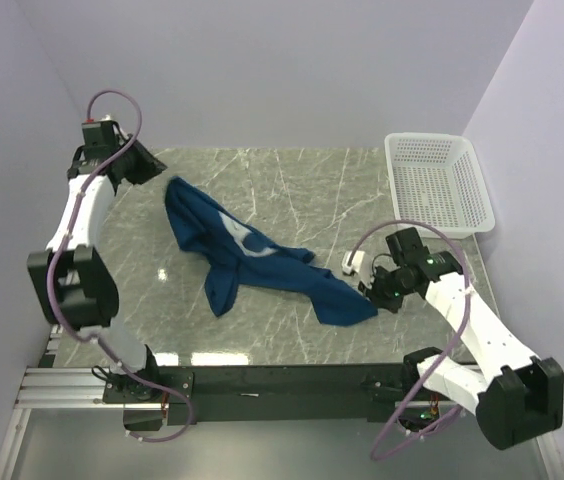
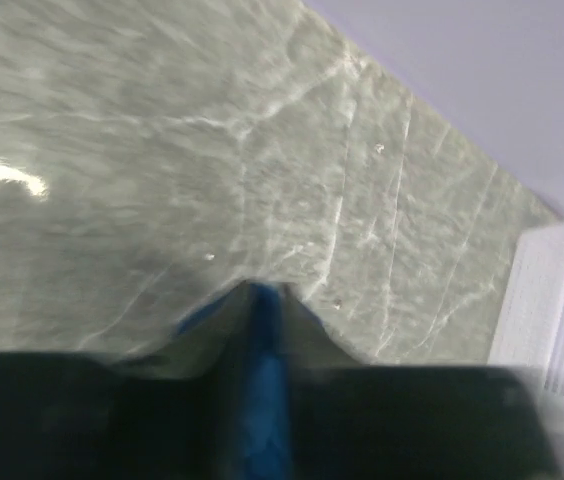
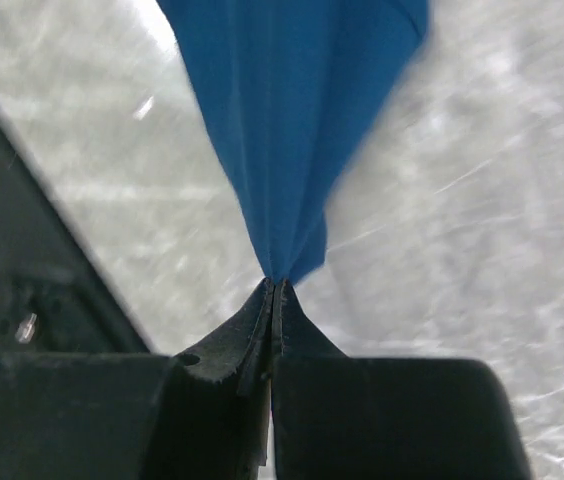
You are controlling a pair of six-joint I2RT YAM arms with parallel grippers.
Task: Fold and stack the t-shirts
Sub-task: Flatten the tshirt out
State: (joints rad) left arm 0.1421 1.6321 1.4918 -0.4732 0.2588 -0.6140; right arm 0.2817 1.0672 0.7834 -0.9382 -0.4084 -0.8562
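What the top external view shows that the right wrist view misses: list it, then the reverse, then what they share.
Only top external: the whole t-shirt, crumpled and strung out between the left gripper and the right gripper, and the white basket at the table's far right corner.
Only right wrist: close up, the jaws pressed shut on a pinch of blue cloth, which fans out from the tips.
Both: the t-shirt, the right gripper and the marble table.
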